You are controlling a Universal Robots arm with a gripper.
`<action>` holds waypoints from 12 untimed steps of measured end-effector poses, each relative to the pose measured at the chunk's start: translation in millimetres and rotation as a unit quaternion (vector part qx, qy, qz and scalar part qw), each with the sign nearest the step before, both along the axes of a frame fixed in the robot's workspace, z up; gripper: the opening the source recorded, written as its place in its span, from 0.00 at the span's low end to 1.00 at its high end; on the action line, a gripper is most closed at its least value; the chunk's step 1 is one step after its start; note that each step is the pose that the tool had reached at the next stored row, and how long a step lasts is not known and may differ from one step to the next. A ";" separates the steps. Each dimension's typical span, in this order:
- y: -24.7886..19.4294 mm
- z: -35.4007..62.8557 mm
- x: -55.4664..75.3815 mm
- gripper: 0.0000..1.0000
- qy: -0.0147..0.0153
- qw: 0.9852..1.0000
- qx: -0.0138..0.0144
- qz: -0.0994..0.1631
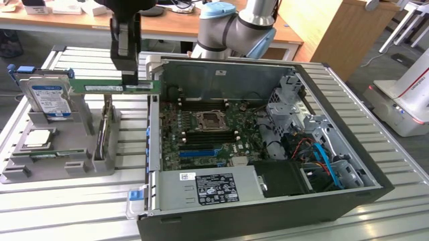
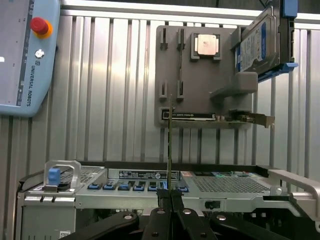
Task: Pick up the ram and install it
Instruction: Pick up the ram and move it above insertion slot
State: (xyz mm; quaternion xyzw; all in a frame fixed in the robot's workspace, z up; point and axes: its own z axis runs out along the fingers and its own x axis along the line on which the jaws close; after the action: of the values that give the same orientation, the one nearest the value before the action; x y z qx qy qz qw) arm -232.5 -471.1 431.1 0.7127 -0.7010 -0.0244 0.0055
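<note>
My claw [image 1: 130, 80] is clamped tight on the ram [image 1: 110, 87], pinching its top edge approx mid-length; stick hangs level, long edge horiz, up in free air; in the wrist view it's edge-on, a thin line running out from my fingertips [image 2: 165, 196]; below it sits the grey holder [image 1: 60, 163], well apart, w/ the hard drive [image 1: 47, 98] standing upright at the ram's far end and the processor [image 1: 39, 138] lying flat nearer the front; ram's other end lines up w/ the PC case [image 1: 268, 221] wall at the ext view's left; can't tell if it's over the rim or just short; case lid off, motherboard [image 1: 221, 133] exposed, open room above it; claw points straight down; my arm [image 1: 234, 25] bends in from behind the case, elbow above its back wall
</note>
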 end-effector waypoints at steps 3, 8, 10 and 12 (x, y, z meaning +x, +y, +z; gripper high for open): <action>0.0 0.0 9.2 0.12 0.000 1.000 0.000 0.000; 0.0 0.0 23.1 0.12 0.000 1.000 0.000 0.000; 0.0 0.0 28.7 0.12 0.000 1.000 0.000 0.000; 0.0 0.0 33.9 0.12 0.000 1.000 0.000 0.000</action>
State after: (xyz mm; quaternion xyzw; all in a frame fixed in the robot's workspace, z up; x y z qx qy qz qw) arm -198.6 -471.0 431.1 0.7126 -0.7011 -0.0244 0.0055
